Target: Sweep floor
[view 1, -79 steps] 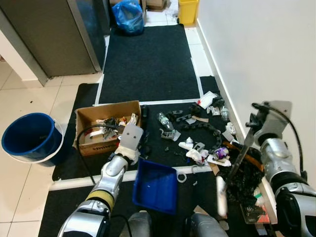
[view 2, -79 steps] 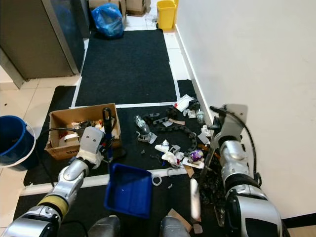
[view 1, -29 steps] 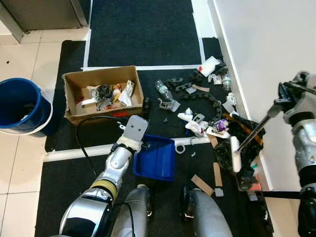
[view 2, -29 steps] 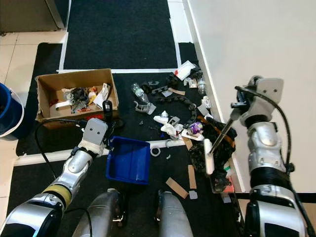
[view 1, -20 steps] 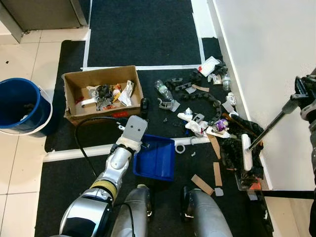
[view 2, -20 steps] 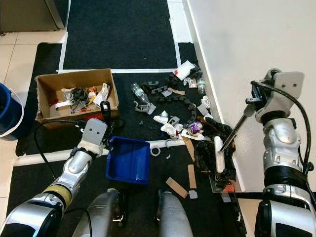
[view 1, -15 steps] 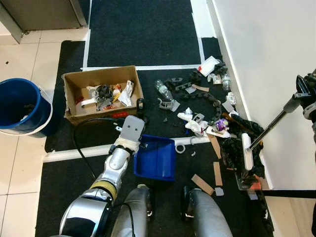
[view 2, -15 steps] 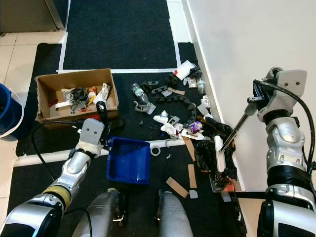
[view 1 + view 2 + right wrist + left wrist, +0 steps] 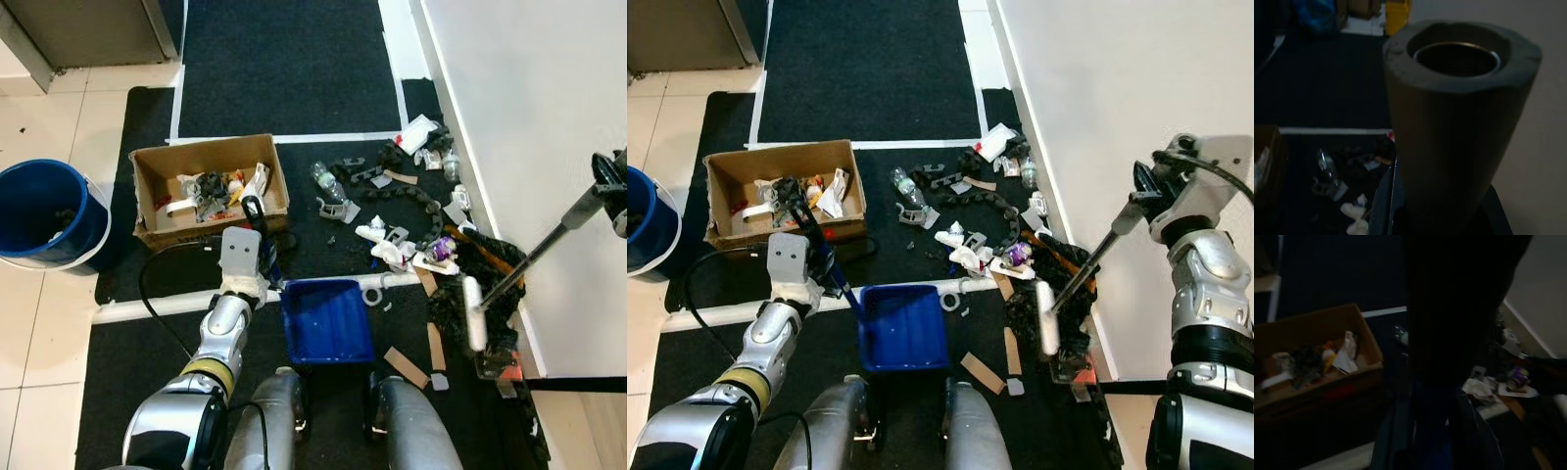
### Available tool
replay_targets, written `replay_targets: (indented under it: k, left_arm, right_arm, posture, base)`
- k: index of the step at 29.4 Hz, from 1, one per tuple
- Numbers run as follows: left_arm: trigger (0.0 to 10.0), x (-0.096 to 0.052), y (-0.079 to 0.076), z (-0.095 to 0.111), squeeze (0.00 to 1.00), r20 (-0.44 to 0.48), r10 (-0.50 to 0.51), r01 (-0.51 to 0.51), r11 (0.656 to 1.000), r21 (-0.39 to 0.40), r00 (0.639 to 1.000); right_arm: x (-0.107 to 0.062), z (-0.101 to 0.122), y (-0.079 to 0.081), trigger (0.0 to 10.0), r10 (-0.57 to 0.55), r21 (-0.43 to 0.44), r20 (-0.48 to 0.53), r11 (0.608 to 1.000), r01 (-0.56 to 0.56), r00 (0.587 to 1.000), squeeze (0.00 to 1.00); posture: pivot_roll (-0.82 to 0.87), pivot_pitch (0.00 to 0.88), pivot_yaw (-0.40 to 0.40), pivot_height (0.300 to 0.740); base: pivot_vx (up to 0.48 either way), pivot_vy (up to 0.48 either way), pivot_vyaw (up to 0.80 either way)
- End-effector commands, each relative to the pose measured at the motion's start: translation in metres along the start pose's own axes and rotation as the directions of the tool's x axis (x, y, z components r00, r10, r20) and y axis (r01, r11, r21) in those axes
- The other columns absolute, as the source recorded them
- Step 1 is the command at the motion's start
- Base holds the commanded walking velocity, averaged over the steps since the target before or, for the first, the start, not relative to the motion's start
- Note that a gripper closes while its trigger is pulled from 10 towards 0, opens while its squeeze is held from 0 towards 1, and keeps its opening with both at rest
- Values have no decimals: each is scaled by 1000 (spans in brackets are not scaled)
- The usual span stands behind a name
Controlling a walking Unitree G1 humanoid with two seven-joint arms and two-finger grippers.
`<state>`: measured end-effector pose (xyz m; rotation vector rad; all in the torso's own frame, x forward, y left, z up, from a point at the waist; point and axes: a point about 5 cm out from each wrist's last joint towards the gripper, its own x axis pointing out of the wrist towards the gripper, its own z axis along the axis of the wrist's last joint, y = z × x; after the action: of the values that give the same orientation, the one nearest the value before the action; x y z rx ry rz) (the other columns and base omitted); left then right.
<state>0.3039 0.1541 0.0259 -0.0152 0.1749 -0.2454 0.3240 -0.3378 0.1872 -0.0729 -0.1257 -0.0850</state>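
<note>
A blue dustpan [image 9: 328,321] lies flat on the black mat just in front of my feet. Its blue handle runs up and left into my left gripper [image 9: 257,230], which is shut on it. At the right wall my right gripper [image 9: 607,186] is shut on the thin broom handle [image 9: 539,250]. The broom's white head [image 9: 474,313] rests in a dark heap of debris by the wall. Scattered litter [image 9: 392,245] lies beyond the dustpan: black chain links, a clear bottle, white crumpled scraps. In the right wrist view the handle's grey end [image 9: 1459,117] looms close.
A cardboard box [image 9: 211,162] with rubbish stands left of the litter, and a blue bucket [image 9: 49,211] sits further left on the tiles. A white strip [image 9: 157,304] crosses the mat. The white wall [image 9: 529,88] bounds the right side. Cardboard strips [image 9: 407,364] lie near my feet.
The dustpan has slid right and turned square in front of my feet, with my left wrist swung left. The broom head has shifted slightly left and nearer.
</note>
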Motion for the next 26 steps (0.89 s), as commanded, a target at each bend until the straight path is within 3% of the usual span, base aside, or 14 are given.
replay_targets:
  k: [1, 10, 15, 18, 19, 20, 21, 26]
  left_arm:
    - [10000, -2, -5, -7, 1000, -32, -16, 15, 1000, -23, 999]
    - [10000, -6, -3, -8, 1000, -31, -71, 73, 994, 75, 997]
    - [10000, -7, 1, -5, 1000, -13, -66, 67, 994, 90, 998]
    - [10000, -6, 3, -1, 1000, 4, -64, 63, 989, 137, 998]
    - [10000, -5, 2, 0, 447, 13, -69, 66, 987, 144, 998]
    - [10000, -5, 1, 2, 447, 20, -72, 68, 987, 148, 997]
    - [10000, -4, 1, 3, 0, 25, -75, 70, 986, 149, 997]
    - [10000, -3, -2, 8, 0, 65, -107, 98, 986, 137, 992]
  right_arm:
    - [0, 14, -6, 10000, -15, -11, 54, 1000, 15, 998, 0]
    - [5, 13, 0, 10000, -11, 11, 52, 1000, 10, 999, 0]
    - [6, 13, 1, 10000, -16, 18, 48, 1000, 15, 999, 0]
    - [8, 14, 2, 10000, -12, 20, 52, 1000, 11, 999, 0]
    - [8, 14, 2, 10000, -12, 20, 53, 1000, 11, 999, 0]
    - [8, 15, 1, 10000, -12, 19, 54, 1000, 11, 998, 0]
    - [8, 15, 1, 10000, -12, 19, 54, 1000, 11, 998, 0]
    - [8, 15, 3, 10000, -13, 21, 60, 1000, 12, 998, 0]
  posture:
    - [36, 127, -42, 740]
    - [63, 106, -45, 740]
    - [69, 104, -47, 740]
    - [71, 101, -47, 740]
    - [71, 102, -46, 740]
    - [71, 102, -46, 740]
    - [71, 102, -46, 740]
    - [70, 101, -45, 740]
  base:
    - [0, 0, 0]
    - [0, 0, 0]
    - [0, 0, 0]
    - [0, 0, 0]
    - [0, 0, 0]
    - [0, 0, 0]
    - [0, 0, 0]
    - [0, 0, 0]
